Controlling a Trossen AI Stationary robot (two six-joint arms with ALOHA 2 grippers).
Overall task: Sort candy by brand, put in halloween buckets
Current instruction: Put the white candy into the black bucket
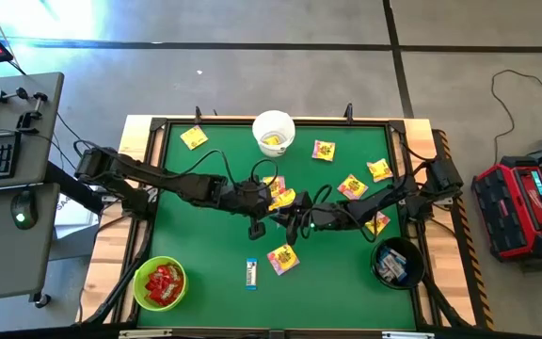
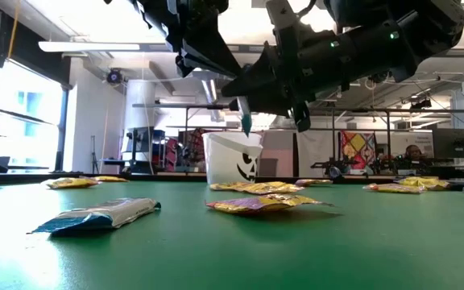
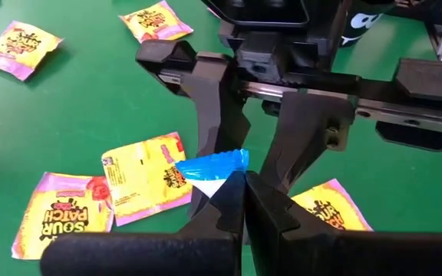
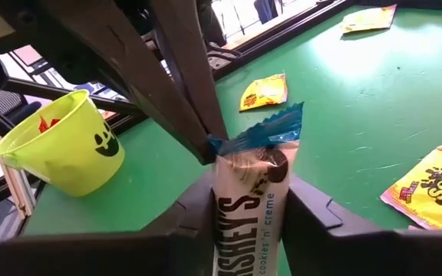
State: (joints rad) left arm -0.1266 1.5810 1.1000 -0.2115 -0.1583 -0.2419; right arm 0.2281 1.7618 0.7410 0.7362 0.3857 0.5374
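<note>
High view: both arms meet over the middle of the green counter (image 1: 205, 282). The left gripper (image 1: 257, 224) and right gripper (image 1: 290, 222) stand close together above the felt-like surface. Yellow Sour Patch packets (image 1: 283, 257) lie scattered flat, a second white-and-blue bar (image 1: 251, 272) lies apart, and the white bucket (image 1: 274, 132), lime green bucket (image 1: 159, 282) with red packets, and black bucket (image 1: 398, 263) are spaced around the edges

Low view: the grippers hang above the counter with the blue tip of a bar between them; the packets look crinkled and glossy

Left wrist view: the left gripper (image 3: 244, 203) has its fingers pressed together on the crimped blue end of the Hershey's cookies 'n' creme bar (image 3: 213, 167), only a thin edge of wrapper

Right wrist view: the right gripper (image 4: 248, 211) has its fingers narrowing either side of the bar's white body (image 4: 245, 203), which stands upright

Judged risk: this looks like a handover. The slick film could slip from the left pinch before the right grip is firm, dropping the bar, or both pulling at once could tear the crimp. The black bucket's narrow mouth could also be missed
</note>
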